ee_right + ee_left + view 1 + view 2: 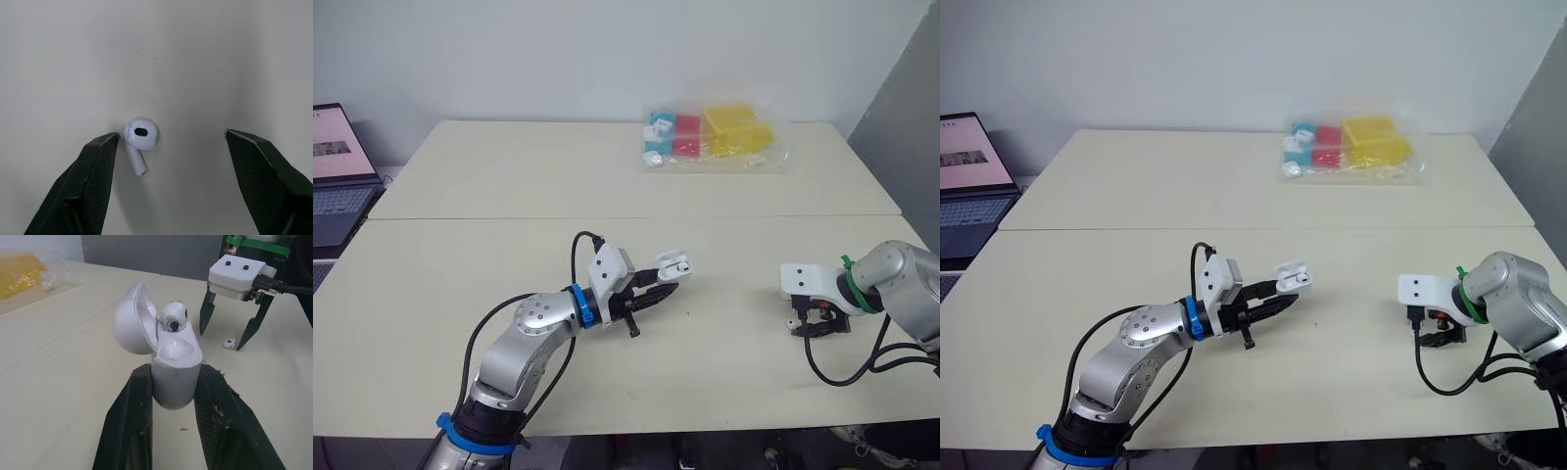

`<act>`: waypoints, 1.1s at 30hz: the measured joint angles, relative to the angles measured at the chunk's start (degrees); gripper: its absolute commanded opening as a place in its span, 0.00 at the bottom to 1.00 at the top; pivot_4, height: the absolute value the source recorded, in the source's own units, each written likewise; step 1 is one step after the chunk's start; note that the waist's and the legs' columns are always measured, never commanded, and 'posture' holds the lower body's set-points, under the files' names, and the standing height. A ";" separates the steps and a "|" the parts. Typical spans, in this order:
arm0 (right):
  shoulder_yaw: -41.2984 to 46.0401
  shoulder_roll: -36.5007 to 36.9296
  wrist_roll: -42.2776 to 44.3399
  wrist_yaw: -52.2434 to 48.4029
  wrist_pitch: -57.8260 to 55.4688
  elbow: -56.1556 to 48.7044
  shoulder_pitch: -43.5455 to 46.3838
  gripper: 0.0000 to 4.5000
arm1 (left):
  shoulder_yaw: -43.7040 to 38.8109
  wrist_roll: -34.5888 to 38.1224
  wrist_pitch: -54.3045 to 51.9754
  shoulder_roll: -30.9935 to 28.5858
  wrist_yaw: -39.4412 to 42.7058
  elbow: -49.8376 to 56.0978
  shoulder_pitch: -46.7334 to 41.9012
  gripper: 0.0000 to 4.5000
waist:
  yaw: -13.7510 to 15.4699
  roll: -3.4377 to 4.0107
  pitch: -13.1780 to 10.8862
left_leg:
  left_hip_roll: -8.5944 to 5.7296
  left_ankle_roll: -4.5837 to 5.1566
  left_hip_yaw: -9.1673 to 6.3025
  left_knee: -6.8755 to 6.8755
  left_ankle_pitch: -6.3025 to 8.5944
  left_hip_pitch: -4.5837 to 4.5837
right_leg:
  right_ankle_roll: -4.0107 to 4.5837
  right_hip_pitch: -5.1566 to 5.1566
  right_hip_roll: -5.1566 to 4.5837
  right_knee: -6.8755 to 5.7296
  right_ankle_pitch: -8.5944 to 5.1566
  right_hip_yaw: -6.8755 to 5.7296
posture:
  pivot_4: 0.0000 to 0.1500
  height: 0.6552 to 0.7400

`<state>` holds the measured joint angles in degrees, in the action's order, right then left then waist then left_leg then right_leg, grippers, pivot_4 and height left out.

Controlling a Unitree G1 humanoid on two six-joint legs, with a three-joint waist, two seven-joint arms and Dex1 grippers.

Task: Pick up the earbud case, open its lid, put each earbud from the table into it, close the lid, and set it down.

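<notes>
Two earbuds are visible. The first earbud [174, 316] sits in the earbud case [175, 382], whose lid [131, 328] is swung open. The left tool [656, 292] pinches the case body near the tabletop [509, 176] centre. The second earbud [141, 137] lies on the tabletop at 3 o'clock from the case, between the spread fingers [88, 181] of the right tool [171, 133]. A bag of coloured blocks [724, 137] lies at 1 o'clock

The pale bench [509, 264] carries one white earbud [142, 133] between the spread fingers of the right claw [171, 133], and a plastic bag [715, 137] far beyond it.
</notes>
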<state>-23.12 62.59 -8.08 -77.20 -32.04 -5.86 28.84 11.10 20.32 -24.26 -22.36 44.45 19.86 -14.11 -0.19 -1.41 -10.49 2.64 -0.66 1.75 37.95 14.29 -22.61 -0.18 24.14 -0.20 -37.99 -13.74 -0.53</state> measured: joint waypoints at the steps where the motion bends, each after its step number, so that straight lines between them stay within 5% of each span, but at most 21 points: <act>1: -0.01 -0.10 0.02 -0.17 -0.12 0.02 -0.01 0.61 | 0.00 -0.02 0.00 0.00 0.01 0.00 0.00 0.18 | -0.02 0.00 0.00 | 0.00 0.00 0.01 0.00 0.00 0.00 | 0.00 0.00 0.00 0.00 0.00 0.01 | 1.00 1.00; 7: -0.04 -0.58 0.29 -1.69 -0.46 -0.07 -0.01 0.12 | 0.00 -0.06 0.00 0.02 0.09 0.00 0.05 0.18 | -0.07 0.00 0.00 | -0.02 0.00 0.01 0.04 0.00 0.05 | -0.02 -0.04 -0.01 -0.01 0.01 0.01 | 1.00 1.00; 8: -0.04 -0.57 0.32 -1.94 -0.47 -0.08 -0.01 0.10 | 0.00 -0.07 0.01 0.02 0.09 0.00 0.06 0.18 | -0.07 0.00 0.00 | -0.02 0.00 0.01 0.04 0.00 0.05 | -0.01 -0.05 -0.01 -0.01 0.01 0.01 | 1.00 1.00; 18: 0.34 -0.77 1.34 -2.95 0.14 0.57 0.82 0.10 | 0.00 -0.22 0.59 0.02 0.16 -0.25 0.07 0.18 | -0.05 0.00 0.00 | -0.02 0.00 0.01 0.01 0.00 0.02 | 0.00 -0.02 -0.01 -0.01 0.00 0.03 | 1.00 1.00; 28: 19.74 1.36 19.08 -4.02 -8.91 -14.11 -1.13 0.10 | -0.27 0.00 0.93 1.73 -0.04 -2.99 -1.95 0.18 | 0.21 0.00 -0.01 | -0.02 0.00 -0.05 0.01 0.00 -0.10 | 0.00 0.00 -0.02 0.04 0.01 -0.03 | 1.00 1.00; 33: 31.33 -15.40 32.46 9.16 -23.62 -23.03 2.70 0.10 | -0.30 0.06 0.93 2.69 0.02 -4.70 -4.06 0.18 | -0.14 -0.06 -0.01 | 0.01 -0.01 -0.08 0.03 -0.01 0.01 | 0.02 -0.05 0.01 -0.08 0.05 0.01 | 1.00 1.00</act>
<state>8.22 47.19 24.38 -68.04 -55.66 -28.89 31.53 10.80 20.39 -23.32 -19.66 44.47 15.17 -18.18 -0.33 -1.47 -10.50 2.65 -0.67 1.67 37.98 14.28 -22.60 -0.16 24.10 -0.19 -38.07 -13.69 -0.53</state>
